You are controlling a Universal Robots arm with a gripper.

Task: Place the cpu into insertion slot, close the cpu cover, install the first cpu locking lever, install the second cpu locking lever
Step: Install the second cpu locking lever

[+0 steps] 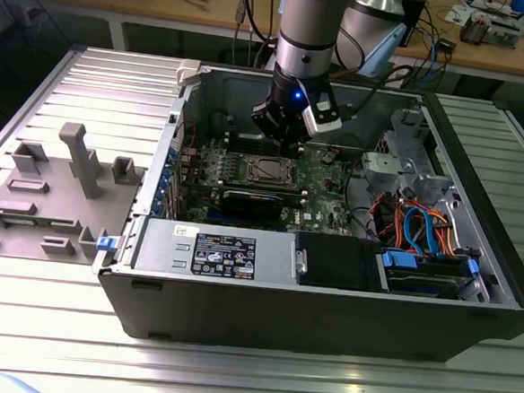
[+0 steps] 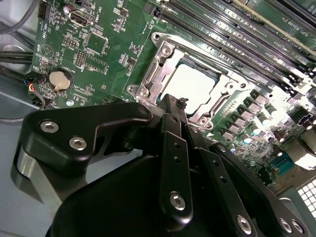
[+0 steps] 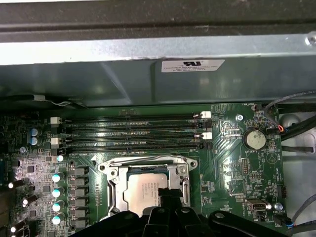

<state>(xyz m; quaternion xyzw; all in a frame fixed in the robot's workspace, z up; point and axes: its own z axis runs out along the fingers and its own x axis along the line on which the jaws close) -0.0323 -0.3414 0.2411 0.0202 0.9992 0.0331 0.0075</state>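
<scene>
Hovering over the socket, the gripper (image 2: pixel 174 114) is seen with its fingertips drawn together and nothing gripped.

From the exterior view's left, grey fixtures (image 1: pixel 74 179) are passed before the open computer case (image 1: pixel 327 291). In both wrist views the cpu (image 3: pixel 144 190) is seated in the insertion slot (image 2: pixel 163 54), framed by the cpu cover (image 3: pixel 114 183); its near edge is hidden by the black fingers (image 3: pixel 170 195). The locking levers' positions cannot be made out.
</scene>
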